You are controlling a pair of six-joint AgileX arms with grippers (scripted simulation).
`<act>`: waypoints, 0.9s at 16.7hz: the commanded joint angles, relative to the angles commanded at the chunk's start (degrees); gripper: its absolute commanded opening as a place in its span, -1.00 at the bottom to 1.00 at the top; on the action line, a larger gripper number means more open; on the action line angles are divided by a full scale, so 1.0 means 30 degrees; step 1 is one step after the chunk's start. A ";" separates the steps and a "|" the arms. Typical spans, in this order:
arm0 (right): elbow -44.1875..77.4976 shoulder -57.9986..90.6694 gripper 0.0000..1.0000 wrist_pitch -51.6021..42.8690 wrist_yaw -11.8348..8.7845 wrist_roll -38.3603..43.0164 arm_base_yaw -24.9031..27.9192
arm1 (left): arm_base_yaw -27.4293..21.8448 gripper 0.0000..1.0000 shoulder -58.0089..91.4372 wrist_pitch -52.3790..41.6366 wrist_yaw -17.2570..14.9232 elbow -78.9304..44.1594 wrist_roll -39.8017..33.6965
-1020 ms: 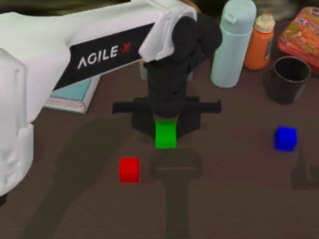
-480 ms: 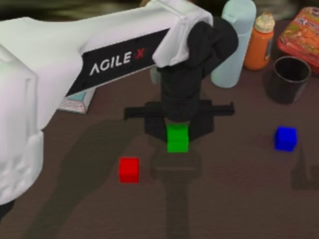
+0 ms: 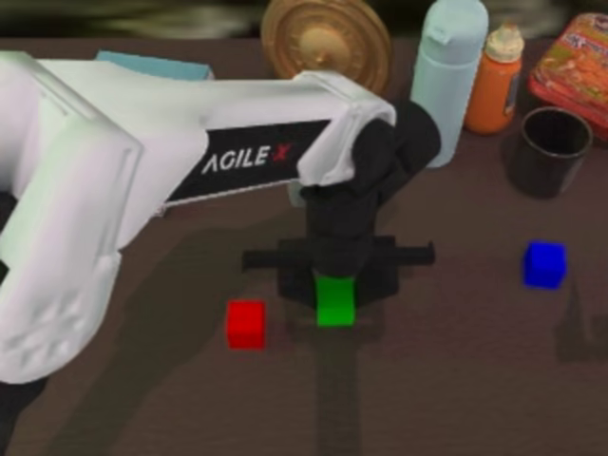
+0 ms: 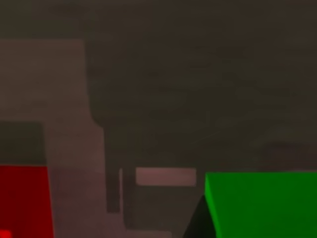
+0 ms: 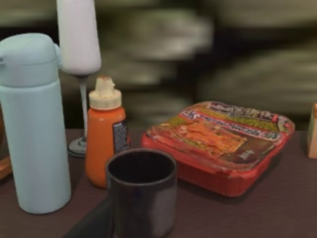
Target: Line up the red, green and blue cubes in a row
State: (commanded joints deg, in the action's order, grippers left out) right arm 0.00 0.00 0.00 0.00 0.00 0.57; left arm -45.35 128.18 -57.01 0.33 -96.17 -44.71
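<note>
Left arm stretched across the counter (image 3: 456, 380), wrist bent straight down, left tool (image 3: 334, 302) clenched on the green cube (image 3: 334, 300), red cube (image 3: 246, 323) just beside, blue cube (image 3: 544, 264) well apart.

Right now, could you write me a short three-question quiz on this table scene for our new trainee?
1. True or false: the green cube is held by the left gripper.
2. Which cube lies farthest toward the table's right side? A) red cube B) green cube C) blue cube
3. Fill in: the dark cup stands beside the ______ bottle.

Key:
1. True; the fingers close on it, just right of the red cube.
2. C.
3. Orange.
</note>
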 joint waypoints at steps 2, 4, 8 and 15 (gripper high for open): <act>0.0000 0.0000 1.00 0.0000 0.0000 0.0000 0.0000 | -0.0005 -1.00 0.0033 0.0134 0.0001 0.0111 0.0001; 0.0000 0.0000 1.00 0.0000 0.0000 0.0000 0.0000 | -0.0005 -1.00 0.0033 0.0134 0.0001 0.0111 0.0001; 0.0000 0.0000 1.00 0.0000 0.0000 0.0000 0.0000 | -0.0005 -0.40 0.0033 0.0134 0.0001 0.0111 0.0001; 0.0000 0.0000 1.00 0.0000 0.0000 0.0000 0.0000 | -0.0005 0.66 0.0033 0.0134 0.0001 0.0111 0.0001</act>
State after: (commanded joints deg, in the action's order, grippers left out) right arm 0.00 0.00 0.00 0.00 0.00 0.57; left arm -45.37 128.28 -56.61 0.33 -95.84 -44.70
